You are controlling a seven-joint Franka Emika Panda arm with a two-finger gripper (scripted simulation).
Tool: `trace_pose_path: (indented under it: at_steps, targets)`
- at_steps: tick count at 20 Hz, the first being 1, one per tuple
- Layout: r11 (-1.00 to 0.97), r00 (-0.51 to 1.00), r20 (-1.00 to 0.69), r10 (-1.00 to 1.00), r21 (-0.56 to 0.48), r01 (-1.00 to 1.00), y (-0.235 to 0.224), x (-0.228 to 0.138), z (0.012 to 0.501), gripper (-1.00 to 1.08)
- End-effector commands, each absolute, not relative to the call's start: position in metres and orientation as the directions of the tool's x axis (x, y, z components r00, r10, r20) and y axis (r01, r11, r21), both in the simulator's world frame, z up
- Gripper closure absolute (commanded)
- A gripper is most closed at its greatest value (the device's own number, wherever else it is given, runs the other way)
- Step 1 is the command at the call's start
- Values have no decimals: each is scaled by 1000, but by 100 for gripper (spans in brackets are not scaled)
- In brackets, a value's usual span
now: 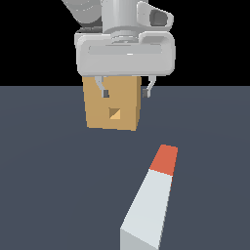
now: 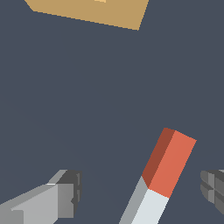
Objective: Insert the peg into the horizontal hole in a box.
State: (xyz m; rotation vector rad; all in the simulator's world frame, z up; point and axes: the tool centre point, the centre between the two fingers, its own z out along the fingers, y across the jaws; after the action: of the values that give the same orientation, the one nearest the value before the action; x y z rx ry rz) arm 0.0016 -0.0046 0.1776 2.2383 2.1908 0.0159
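Flat ground (image 1: 44, 195) of dark slate-blue, plain and evenly coloured, spread across the lower two thirds of the exterior view. Perhaps a tabletop, perhaps a floor: hard to tell from a render this bare. Ends in a straight, level edge running from the exterior view's left to its right. Above that edge, a solid black backdrop (image 1: 29, 39). Same slate-blue surface (image 2: 65, 96) behind everything in the wrist view, uniform in tone, matte, unlit by any highlight.

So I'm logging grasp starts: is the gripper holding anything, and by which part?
Nothing is held. The gripper is open, and the peg lies on the floor untouched.
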Motion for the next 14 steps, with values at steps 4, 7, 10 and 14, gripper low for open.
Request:
trace_pose_path:
  at_steps: [4, 7, 10, 14]
  targets:
    - [-29, 29, 0, 1000, 14, 999, -7, 3, 176, -92]
    - [-50, 50, 0, 999, 13, 999, -13, 6, 171, -92]
    - [-86, 86, 0, 996, 12, 996, -25, 12, 162, -92]
    - [-157, 157, -1, 988, 10, 987, -48, 22, 144, -92]
